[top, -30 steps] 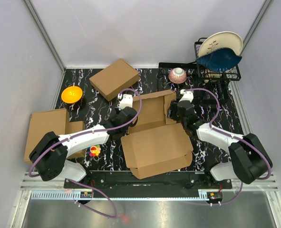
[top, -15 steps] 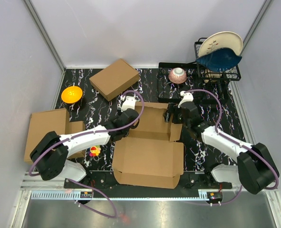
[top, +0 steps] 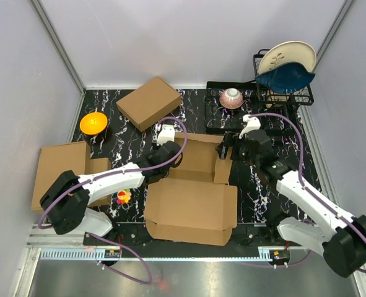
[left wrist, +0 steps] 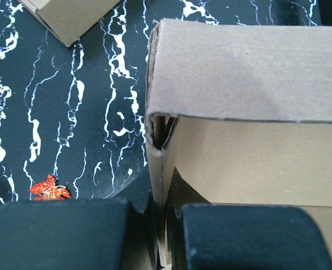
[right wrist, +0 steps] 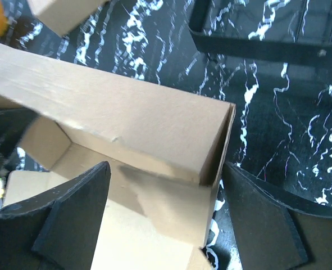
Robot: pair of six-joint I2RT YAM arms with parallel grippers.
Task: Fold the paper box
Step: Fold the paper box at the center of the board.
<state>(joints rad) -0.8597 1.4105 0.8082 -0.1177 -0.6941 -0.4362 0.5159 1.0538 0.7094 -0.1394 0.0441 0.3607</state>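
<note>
The paper box (top: 192,209) lies open in the middle of the table. Its lid panel is flat at the front and its tray walls stand up behind (top: 198,154). My left gripper (top: 163,159) is shut on the box's left side wall, and the left wrist view shows the cardboard edge (left wrist: 161,169) pinched at the left gripper (left wrist: 160,216). My right gripper (top: 230,148) is open at the box's right rear corner. In the right wrist view the right gripper (right wrist: 166,171) straddles the right side wall (right wrist: 213,169), with the fingers apart from the wall.
A smaller closed brown box (top: 148,102) sits at the back left, with an orange bowl (top: 93,122) to its left. A tan cardboard slab (top: 62,168) lies at the left edge. A dish rack (top: 285,83), a small patterned bowl (top: 231,98) and a black tray (top: 232,125) stand at the back right. A small colourful toy (top: 123,197) lies by the left arm.
The box has turned square to the table edge and shifted left, and its lid panel now lies flat. My right arm has swung out to the right. The left gripper still holds the wall.
</note>
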